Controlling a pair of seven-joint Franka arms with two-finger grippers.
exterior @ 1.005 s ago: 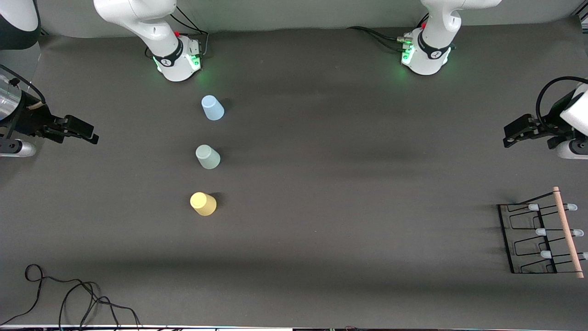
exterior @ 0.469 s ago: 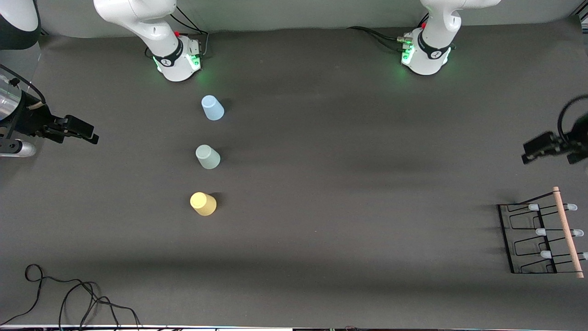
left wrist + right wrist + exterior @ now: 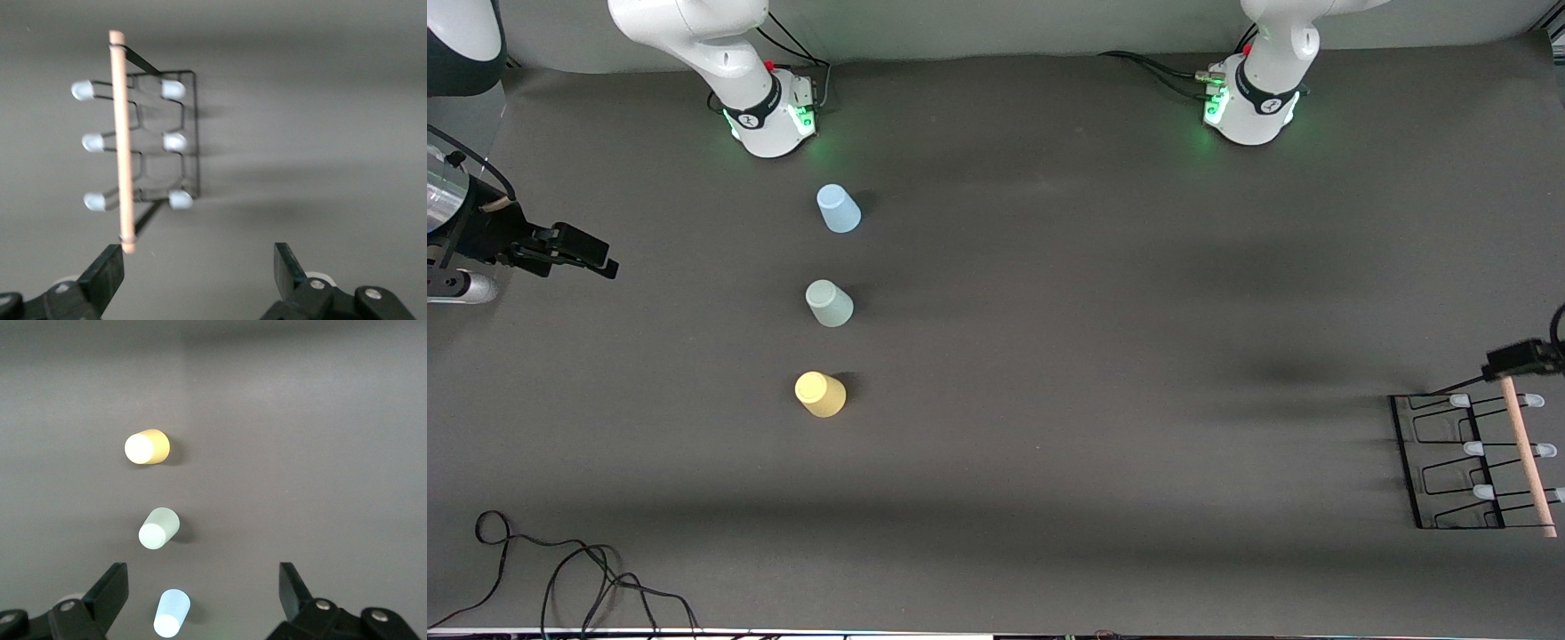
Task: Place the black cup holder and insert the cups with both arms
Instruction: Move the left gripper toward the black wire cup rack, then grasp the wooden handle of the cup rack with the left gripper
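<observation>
Black, jaws spread, the left gripper [image 3: 1522,359] is descending toward the cup holder's [image 3: 1449,462] wooden handle [image 3: 1528,449], starting its pickup; the right gripper [image 3: 574,253], also spread, waits near the cups [image 3: 829,303].

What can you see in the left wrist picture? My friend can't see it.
A black wire cup holder with a wooden rod handle and six whitish-capped prongs lies on the dark grey table. The left gripper hangs open over the table beside the handle's end, holding nothing.
</observation>
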